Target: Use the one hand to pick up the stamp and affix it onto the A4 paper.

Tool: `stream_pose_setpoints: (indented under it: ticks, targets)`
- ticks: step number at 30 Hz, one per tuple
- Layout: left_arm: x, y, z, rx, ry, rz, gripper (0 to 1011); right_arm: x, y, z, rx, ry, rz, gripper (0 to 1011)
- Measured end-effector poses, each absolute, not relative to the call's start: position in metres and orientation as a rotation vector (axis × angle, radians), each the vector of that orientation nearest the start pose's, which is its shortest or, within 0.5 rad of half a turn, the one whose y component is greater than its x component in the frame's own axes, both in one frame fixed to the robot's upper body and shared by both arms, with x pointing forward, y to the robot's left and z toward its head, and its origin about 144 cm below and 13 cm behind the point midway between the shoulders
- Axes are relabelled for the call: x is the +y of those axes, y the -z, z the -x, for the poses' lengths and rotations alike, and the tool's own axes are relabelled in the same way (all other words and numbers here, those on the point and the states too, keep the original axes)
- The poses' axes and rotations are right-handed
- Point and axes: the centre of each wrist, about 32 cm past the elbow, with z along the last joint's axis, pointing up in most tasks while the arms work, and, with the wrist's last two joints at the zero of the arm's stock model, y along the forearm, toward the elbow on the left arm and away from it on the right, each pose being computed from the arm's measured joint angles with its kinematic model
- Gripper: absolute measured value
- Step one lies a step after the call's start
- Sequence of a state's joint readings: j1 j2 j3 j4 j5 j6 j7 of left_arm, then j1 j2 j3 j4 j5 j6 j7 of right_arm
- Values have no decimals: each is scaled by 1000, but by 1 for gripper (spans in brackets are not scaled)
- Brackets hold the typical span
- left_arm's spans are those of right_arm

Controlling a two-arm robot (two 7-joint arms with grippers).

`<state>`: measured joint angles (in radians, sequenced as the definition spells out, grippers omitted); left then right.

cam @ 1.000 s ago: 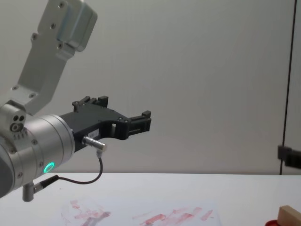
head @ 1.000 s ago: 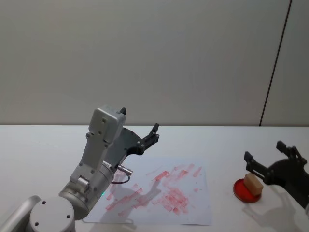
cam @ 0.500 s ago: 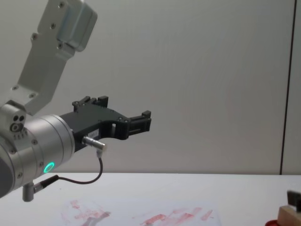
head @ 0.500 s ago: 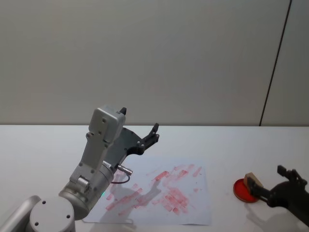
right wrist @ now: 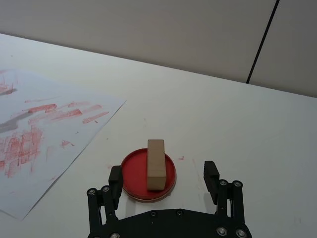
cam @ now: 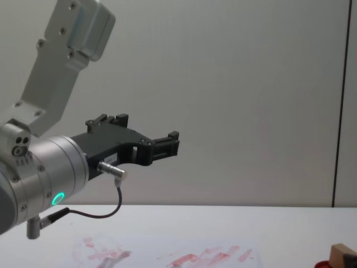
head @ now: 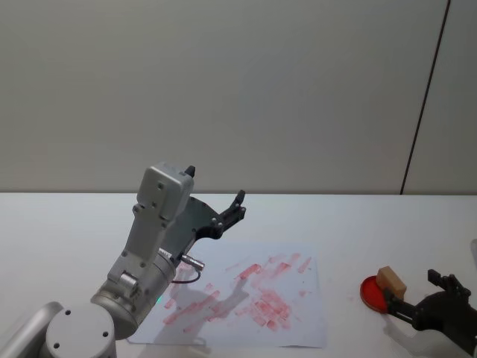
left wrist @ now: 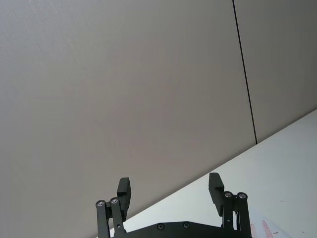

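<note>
My right gripper (head: 409, 288) is spread wide and holds nothing. The stamp (right wrist: 156, 163) stands on the red disc (right wrist: 132, 179) just ahead of my fingertips, in line with the gap between them, and touches neither one. I judge that the step in hand is the grasp. To do it well, I should go forward and down until one finger is on each long side of the block. Then I close on the bare wood, without pushing the disc. The A4 paper (right wrist: 44, 124) lies to this gripper's left. My left gripper (left wrist: 169, 184), also spread, is raised and idle farther left.
</note>
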<state>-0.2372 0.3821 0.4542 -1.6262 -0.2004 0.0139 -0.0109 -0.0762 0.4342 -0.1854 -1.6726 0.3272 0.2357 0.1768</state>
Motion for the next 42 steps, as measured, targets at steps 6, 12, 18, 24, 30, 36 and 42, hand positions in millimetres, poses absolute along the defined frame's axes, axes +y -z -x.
stream_pose_setpoints:
  ticks: [6,12,18,24,30,36,42]
  targets:
    - [198,-1204,-492,-268,-1124,-61,1002,-284,-1143,-438,154,1174,291,1001]
    - [198,-1204,-492,-268,-1124,-61,1003,-281,-1140,-446,153,1163,293,1001]
    - [198,-1204,-492,-268,-1124,-61,1003,-280,-1137,-451,153,1157,294,910]
    - [198,-1204,-492,-268,-1124,-61,1003,-279,-1136,-454,152,1153,295,755]
    - [198,-1204,-492,-268,-1124,-61,1003,-278,-1135,-456,152,1150,296,560]
    - [198,-1204,-492,-268,-1124,-61,1002,-278,-1135,-457,152,1148,296,358]
    - [198,-1204,-492,-268,-1124,-61,1002,-277,-1135,-457,152,1147,296,223]
